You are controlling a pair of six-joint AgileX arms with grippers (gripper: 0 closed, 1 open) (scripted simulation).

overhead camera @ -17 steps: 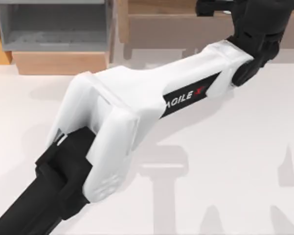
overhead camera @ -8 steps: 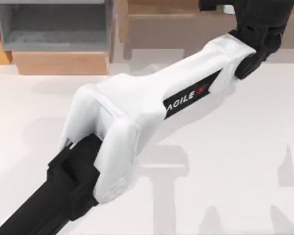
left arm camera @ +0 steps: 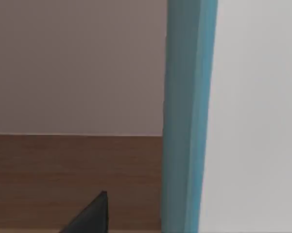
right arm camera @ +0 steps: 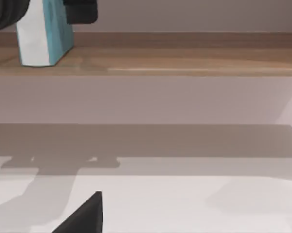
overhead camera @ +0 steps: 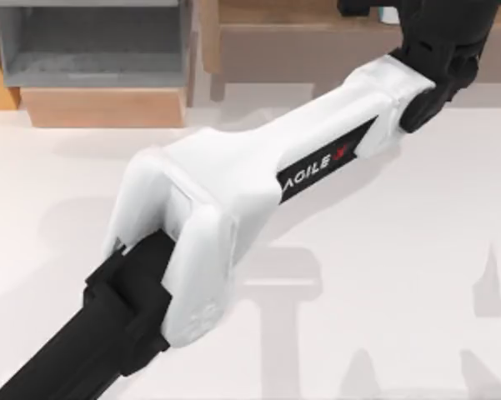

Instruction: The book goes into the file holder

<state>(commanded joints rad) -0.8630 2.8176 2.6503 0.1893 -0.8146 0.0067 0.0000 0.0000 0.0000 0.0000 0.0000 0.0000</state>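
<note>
The book (right arm camera: 43, 34) stands upright on the long wooden shelf (right arm camera: 184, 60), at the upper left of the right wrist view, with the left pincer (right arm camera: 41, 9) coming down on it from above: black parts flank its top on both sides. In the top view, that pincer sits at the upper right of the frame, over the shelf, with a sliver of teal showing beside it. From the left wrist view, the book's teal cover runs as a vertical band just right of centre, with its white page edges to the right.

The white bench (overhead camera: 400, 275) spreads across the lower part of the top view, crossed by the left arm's shadow. The file holder (overhead camera: 92, 50) sits at the upper left, well apart from the book.

The left pincer is still open around the book. I cannot tell how the right pincer stands.
</note>
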